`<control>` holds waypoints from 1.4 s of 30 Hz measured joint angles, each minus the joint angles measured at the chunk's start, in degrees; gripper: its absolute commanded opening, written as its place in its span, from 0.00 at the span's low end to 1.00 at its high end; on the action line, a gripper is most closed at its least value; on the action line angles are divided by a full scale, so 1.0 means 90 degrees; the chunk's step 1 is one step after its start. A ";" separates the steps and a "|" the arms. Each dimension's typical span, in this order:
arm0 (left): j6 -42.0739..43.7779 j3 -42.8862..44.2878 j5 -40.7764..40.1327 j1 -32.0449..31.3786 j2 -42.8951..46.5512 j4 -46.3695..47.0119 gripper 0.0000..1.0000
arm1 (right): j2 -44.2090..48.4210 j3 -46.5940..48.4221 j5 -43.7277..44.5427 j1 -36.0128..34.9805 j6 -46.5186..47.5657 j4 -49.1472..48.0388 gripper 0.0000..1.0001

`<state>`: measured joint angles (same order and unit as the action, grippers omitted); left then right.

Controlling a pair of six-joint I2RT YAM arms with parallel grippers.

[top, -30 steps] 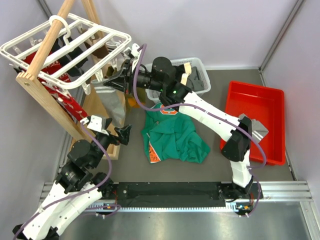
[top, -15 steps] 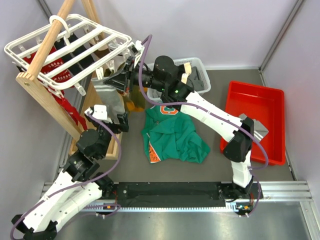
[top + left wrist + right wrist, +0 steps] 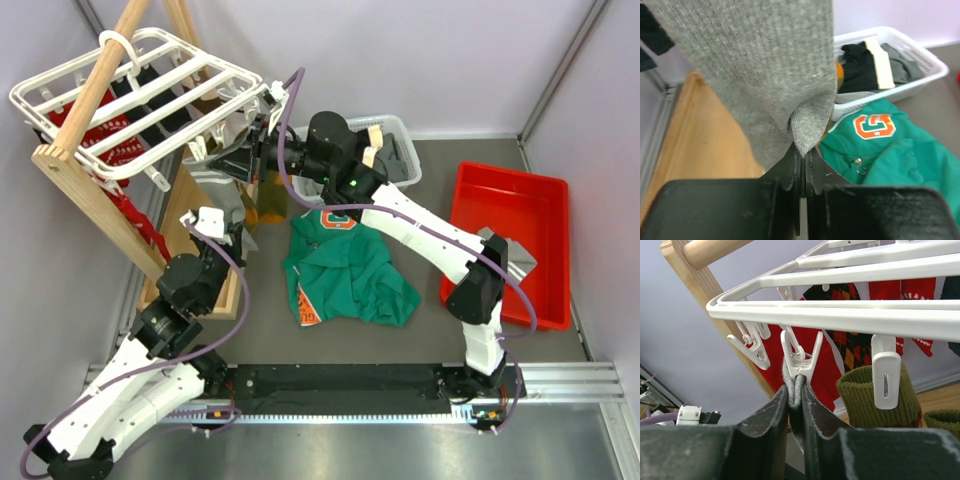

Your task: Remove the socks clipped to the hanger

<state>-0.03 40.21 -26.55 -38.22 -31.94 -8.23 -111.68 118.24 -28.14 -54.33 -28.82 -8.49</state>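
The white slatted hanger [image 3: 130,95] hangs from the wooden rack at upper left, with socks clipped under it. A grey sock [image 3: 218,188] with pale bands dangles from a white clip [image 3: 801,356] at the hanger's near edge. My right gripper [image 3: 224,158] sits just under that clip, its jaws closed on the sock's cuff [image 3: 796,382]. My left gripper [image 3: 803,159] is shut on a fold of the grey sock's [image 3: 760,75] lower end. An olive ribbed sock [image 3: 875,390] hangs in the neighbouring clip, with red patterned socks [image 3: 900,290] behind.
The pale wooden rack [image 3: 85,190] stands at left with its base board [image 3: 695,145] under the sock. A green shirt [image 3: 345,275] lies mid-table. A white basket [image 3: 400,150] of dark garments sits behind it. A red bin [image 3: 510,240] is at right.
My left gripper rose from open beside the rack to the grey sock's lower end and shut on it. The hanger swung slightly. The right arm stayed at the clip.
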 measured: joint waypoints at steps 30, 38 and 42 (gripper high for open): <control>-0.0629 0.0109 0.2620 0.0000 0.0954 -0.0831 0.00 | -0.0189 0.1411 0.0459 -0.0226 0.0663 0.0852 0.73; -0.0631 0.0109 0.2744 0.0000 0.0954 -0.0828 0.00 | -0.0389 0.1411 0.0527 -0.0231 0.0823 0.1251 0.75; -0.0627 0.0109 0.2781 0.0000 0.0947 -0.0823 0.00 | -0.0483 0.1411 0.0529 -0.0233 0.0814 0.1285 0.75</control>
<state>-5.67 41.19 -1.52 -38.22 -23.42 -15.64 -116.03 130.93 -23.38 -56.42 -21.50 3.07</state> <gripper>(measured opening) 0.027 0.753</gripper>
